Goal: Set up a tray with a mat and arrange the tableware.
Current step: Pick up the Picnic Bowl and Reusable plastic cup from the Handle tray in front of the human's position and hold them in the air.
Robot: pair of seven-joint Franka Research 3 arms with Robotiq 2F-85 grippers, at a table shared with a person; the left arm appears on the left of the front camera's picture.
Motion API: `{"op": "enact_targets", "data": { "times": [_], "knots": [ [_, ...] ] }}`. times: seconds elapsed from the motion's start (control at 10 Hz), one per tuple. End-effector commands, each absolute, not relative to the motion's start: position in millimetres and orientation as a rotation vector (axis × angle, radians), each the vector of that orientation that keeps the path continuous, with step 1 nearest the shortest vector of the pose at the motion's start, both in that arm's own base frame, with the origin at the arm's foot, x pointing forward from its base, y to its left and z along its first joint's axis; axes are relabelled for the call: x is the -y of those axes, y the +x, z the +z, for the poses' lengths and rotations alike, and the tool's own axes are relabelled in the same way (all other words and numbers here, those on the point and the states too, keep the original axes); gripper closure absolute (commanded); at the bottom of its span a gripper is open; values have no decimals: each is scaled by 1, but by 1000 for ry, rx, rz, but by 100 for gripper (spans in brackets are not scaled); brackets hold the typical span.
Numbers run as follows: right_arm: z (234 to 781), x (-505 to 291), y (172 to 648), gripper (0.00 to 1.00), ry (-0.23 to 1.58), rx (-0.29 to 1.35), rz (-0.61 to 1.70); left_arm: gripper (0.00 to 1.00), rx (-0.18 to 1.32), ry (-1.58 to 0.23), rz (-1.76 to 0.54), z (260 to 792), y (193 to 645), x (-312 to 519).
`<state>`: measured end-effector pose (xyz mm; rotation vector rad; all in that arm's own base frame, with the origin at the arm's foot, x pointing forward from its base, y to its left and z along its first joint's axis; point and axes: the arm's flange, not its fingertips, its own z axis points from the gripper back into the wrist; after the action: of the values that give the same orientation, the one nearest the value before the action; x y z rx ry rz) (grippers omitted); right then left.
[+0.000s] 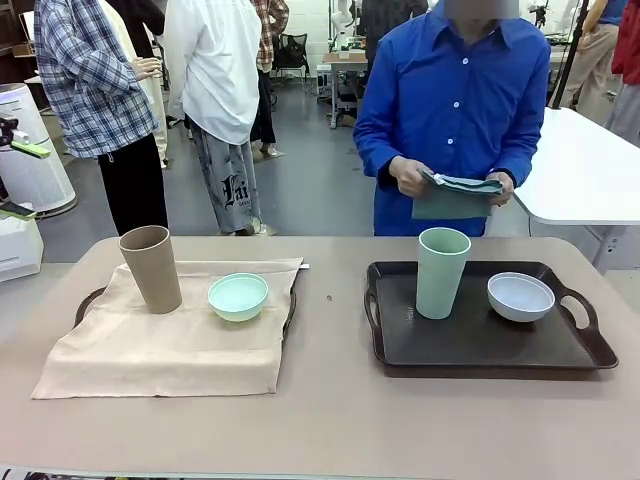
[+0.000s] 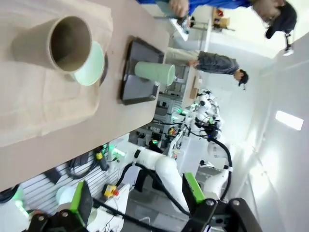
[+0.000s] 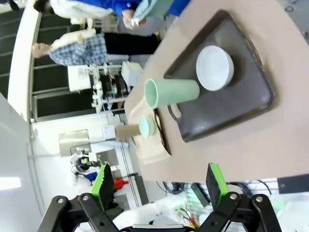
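Both claws stand wide open with nothing between the pads: your left gripper (image 2: 136, 193) and your right gripper (image 3: 159, 186) each hang back off the near edge of the table (image 1: 330, 430), looking across it.

On the left-hand tray (image 1: 88, 300) a beige mat (image 1: 170, 345) is already spread, overhanging the tray's near edge onto the table. The tan cup (image 1: 151, 268) stands upright toward the mat's far left corner, and the mint-green bowl (image 1: 238, 296) sits beside it toward the far right. That setting looks finished.

The dark brown tray (image 1: 480, 345) on the right has no mat. The pale green cup (image 1: 442, 272) stands upright toward its left side, directly on the bare tray, and the white bowl (image 1: 520, 296) sits nearby, toward the far right corner.

Across the table the person holds a folded grey-green cloth (image 1: 455, 198) in both hands, above the far edge.

You are, I judge, at the mat step for the second tray. If that cloth is its mat, the cup and bowl must come off first. Take the cup low on its body, since it is tall and tapered, lift it straight up, and set it on the open table near the tray.
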<state>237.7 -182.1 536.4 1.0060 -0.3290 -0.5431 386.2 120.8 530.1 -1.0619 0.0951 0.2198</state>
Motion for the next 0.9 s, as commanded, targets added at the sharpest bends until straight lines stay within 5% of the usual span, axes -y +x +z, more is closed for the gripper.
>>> {"op": "enact_targets", "data": {
  "times": [0.0, 0.3, 0.8],
  "knots": [
    [542, 188, 236, 0, 964, 303, -482, 0, -141, -1010, 264, 533, 389, -130],
    [546, 171, 240, 0, 891, 281, -449, 0, -58, -997, 183, 537, 382, -123],
    [545, 179, 237, 0, 970, 296, -489, 0, -120, -1028, 250, 527, 387, -128]
  ]
}}
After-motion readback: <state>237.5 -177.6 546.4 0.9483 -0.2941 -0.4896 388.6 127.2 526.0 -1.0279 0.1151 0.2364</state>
